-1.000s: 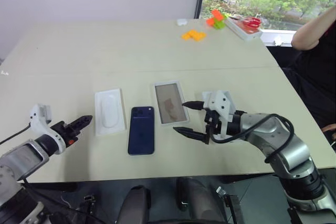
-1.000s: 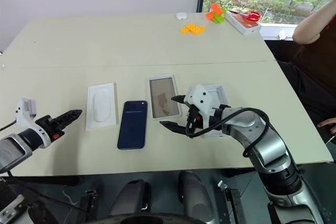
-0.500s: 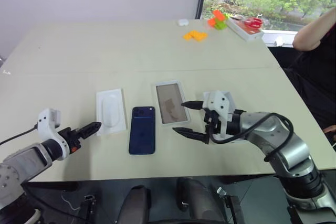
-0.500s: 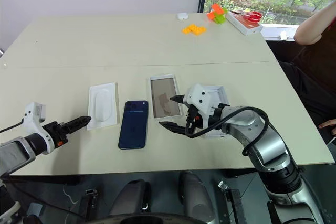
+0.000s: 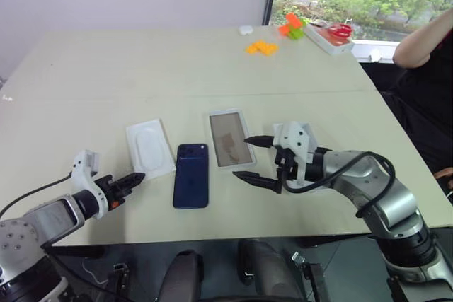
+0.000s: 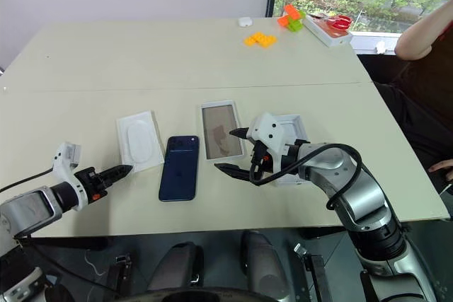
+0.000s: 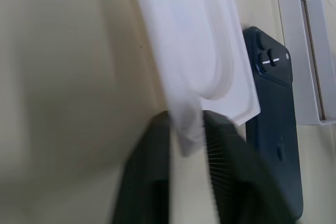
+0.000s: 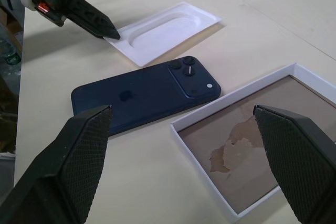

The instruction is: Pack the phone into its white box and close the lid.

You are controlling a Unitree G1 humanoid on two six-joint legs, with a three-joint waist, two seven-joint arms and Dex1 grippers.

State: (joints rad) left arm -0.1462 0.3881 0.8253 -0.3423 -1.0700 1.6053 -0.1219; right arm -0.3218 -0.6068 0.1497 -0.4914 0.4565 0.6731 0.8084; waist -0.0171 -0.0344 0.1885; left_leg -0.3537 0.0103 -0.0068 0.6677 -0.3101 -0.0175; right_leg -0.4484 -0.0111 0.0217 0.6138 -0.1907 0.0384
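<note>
Left gripper (image 7: 186,140) pinching insert (image 7: 194,51).

Slim dark navy-blue smartphone (image 5: 191,175), camera side up, on beige table (image 5: 141,68); shallow white cardboard tray (image 5: 228,138) beside it, thin white recessed insert (image 5: 149,148) on its other side.

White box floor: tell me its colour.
Brownish tan with paler worn patches, inside the white box; the right wrist view shows it best.
</note>
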